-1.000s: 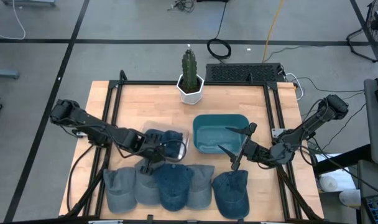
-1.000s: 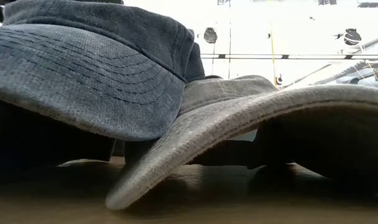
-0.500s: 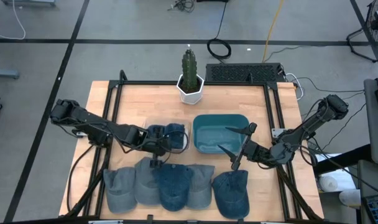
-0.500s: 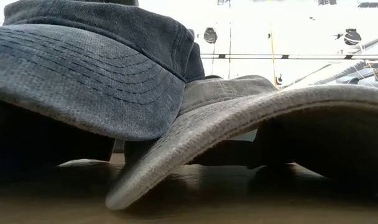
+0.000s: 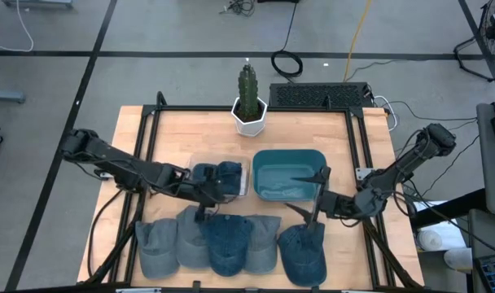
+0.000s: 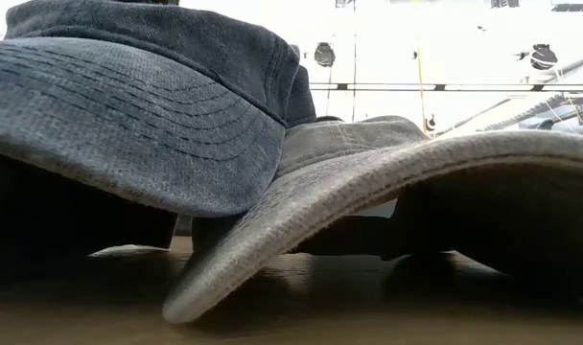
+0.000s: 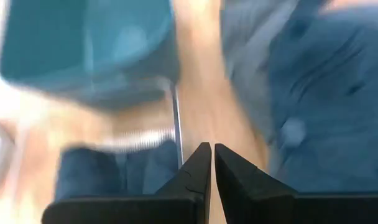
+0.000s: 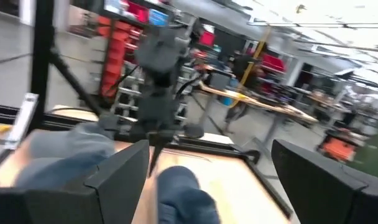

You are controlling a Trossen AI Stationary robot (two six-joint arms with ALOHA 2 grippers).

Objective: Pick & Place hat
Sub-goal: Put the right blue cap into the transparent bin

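**A:** Start at the jaws. How do they stand?

**B:** The left gripper (image 5: pixel 208 193) has its fingers (image 7: pixel 201 163) pressed together with nothing between them. The right gripper (image 5: pixel 306 201) has its jaws spread wide, also empty.

**A:** What lies nearest each?

**B:** Just beyond the left jaws sits a dark blue hat (image 5: pixel 216 177) inside a clear tray (image 5: pixel 244 182). Directly under the right jaws lies another dark blue hat (image 5: pixel 303 251), at the front of the table (image 5: pixel 182 130); the upper finger of that gripper reaches over the rim of a teal bin (image 5: pixel 286 159).

**A:** How many hats altogether?

**B:** Six by my count from above: the one in the tray, the one under the right jaws, and a row of four just in front of the left jaws, three grey and one blue denim, overlapping one another.

**A:** Anything farther out?

**B:** One cactus (image 5: pixel 247 88) in a white pot (image 5: pixel 250 120), well beyond both grippers at the table's back edge.
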